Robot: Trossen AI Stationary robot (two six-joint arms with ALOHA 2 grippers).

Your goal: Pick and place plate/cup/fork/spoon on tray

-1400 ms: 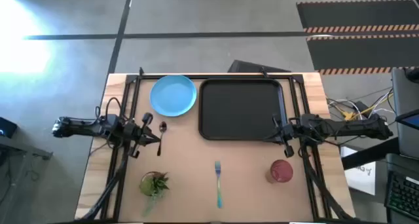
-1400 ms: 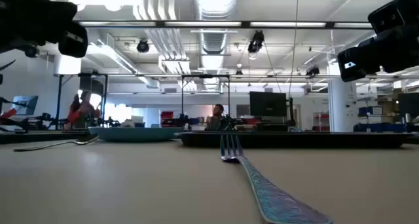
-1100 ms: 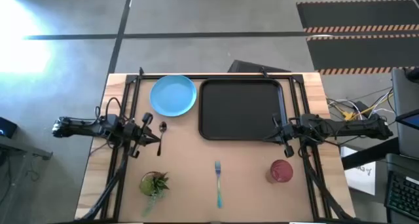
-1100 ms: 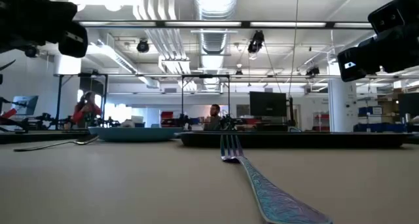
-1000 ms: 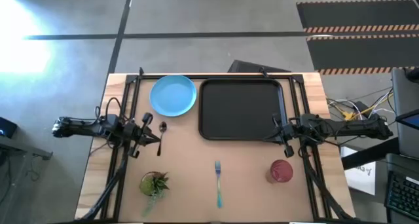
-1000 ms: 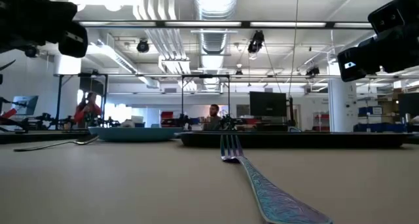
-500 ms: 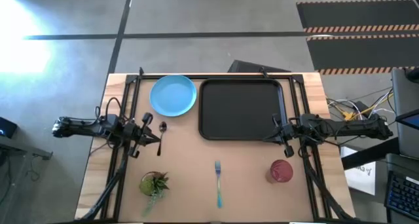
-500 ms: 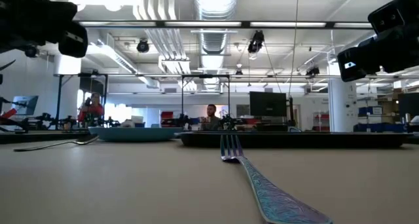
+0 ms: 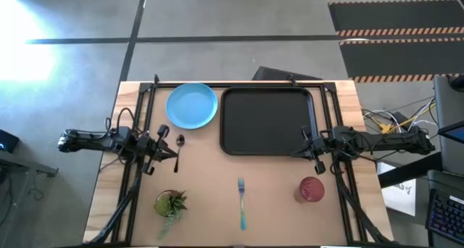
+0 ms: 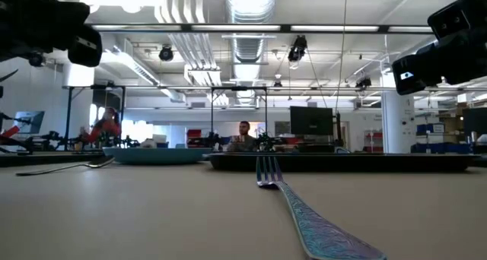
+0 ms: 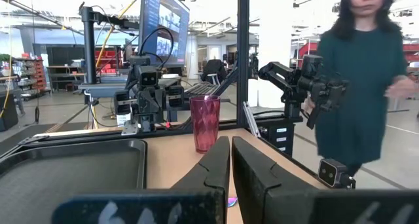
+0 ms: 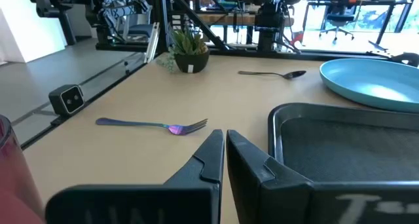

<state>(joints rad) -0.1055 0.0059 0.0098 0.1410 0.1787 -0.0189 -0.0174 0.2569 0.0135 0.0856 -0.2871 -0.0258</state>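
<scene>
Lying bare, the black rimmed tray (image 9: pixel 265 122) sits between the closed left pincer (image 9: pixel 174 153) and closed right pincer (image 9: pixel 296 152).

In the high view, the plate (image 9: pixel 191 105) sits left of the tray (image 9: pixel 267 122); spoon (image 9: pixel 178 148) below the plate, fork (image 9: pixel 241 202) bottom centre, cup (image 9: pixel 312 189) lower right, potted plant (image 9: pixel 171 203) lower left.

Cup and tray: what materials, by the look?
Cup: likely plastic, though tinted glass can't be ruled out; dark red and translucent, with light passing through its faceted wall. Tray: probably matte black plastic; its floor looks finely textured, with a molded raised rim.
</scene>
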